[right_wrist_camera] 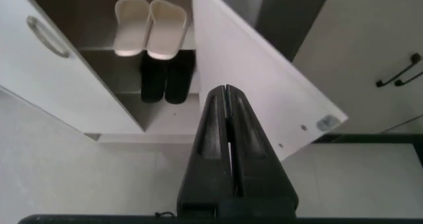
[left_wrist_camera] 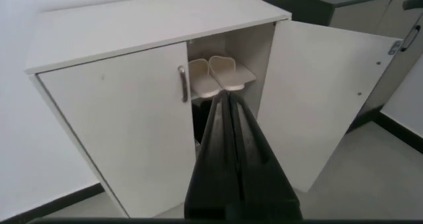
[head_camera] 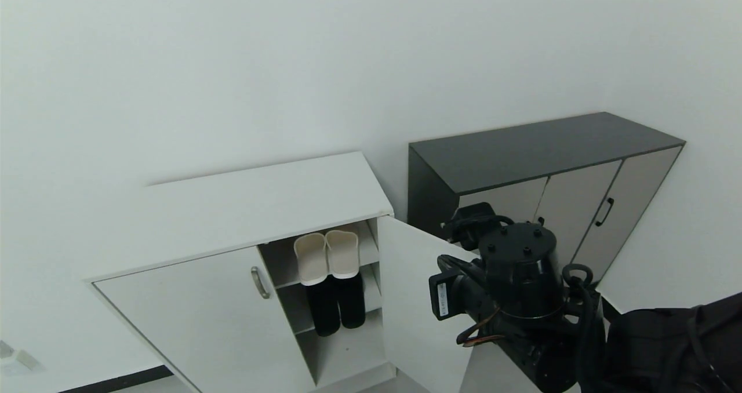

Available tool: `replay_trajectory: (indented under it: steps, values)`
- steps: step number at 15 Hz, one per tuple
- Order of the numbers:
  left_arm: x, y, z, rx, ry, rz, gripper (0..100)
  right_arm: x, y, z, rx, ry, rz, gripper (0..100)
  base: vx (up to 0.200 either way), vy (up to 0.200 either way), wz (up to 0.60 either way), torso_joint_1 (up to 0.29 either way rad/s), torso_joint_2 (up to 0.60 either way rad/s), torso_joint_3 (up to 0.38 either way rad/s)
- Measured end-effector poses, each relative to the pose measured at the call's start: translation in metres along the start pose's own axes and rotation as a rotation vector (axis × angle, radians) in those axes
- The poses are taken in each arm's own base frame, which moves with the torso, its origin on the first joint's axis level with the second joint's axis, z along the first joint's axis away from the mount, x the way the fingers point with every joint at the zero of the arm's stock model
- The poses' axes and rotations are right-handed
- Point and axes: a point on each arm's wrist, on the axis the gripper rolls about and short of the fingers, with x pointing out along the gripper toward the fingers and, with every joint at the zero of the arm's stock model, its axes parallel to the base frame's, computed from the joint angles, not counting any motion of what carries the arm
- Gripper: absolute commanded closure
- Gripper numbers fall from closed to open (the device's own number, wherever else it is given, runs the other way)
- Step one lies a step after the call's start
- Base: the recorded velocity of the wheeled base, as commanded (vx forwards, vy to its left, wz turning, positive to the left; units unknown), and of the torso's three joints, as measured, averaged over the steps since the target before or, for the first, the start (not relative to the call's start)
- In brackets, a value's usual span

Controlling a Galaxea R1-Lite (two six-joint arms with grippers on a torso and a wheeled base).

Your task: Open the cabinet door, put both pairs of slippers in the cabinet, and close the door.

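Door (head_camera: 414,300) is judged rigid and light, best pushed near its free edge. Left pincer (left_wrist_camera: 229,100) and right pincer (right_wrist_camera: 227,92) are seen pressed together, empty.

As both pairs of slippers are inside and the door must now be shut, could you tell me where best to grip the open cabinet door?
Probably its free vertical edge, farthest from the pivot side: the open door stands swung out, with its plain inner face toward the arms. Bring the right claw, now shut, in from the robot's right, opened across that thin edge.
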Motion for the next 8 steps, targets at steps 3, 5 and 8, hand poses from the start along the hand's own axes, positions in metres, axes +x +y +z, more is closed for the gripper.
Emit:
replay_trajectory:
  steps: [3,5,8]
  values:
    - [0.0000,0.0000,0.0000,0.000,0.000,0.001,100,0.0000,0.0000,0.0001,0.000,0.000,0.001,100,0.000,0.000,0.00,0.000,0.00,0.000]
    - [0.0000,0.0000,0.0000,0.000,0.000,0.000,100,0.0000,0.0002,-0.0003,-0.001,0.001,0.001,100,-0.100,0.000,0.00,0.001,0.00,-0.001]
    - [0.0000,0.0000,0.0001,-0.004,0.000,0.001,100,0.0004,-0.0008,-0.0005,-0.001,0.002,-0.003,100,-0.200,0.000,0.00,0.007,0.01,-0.002]
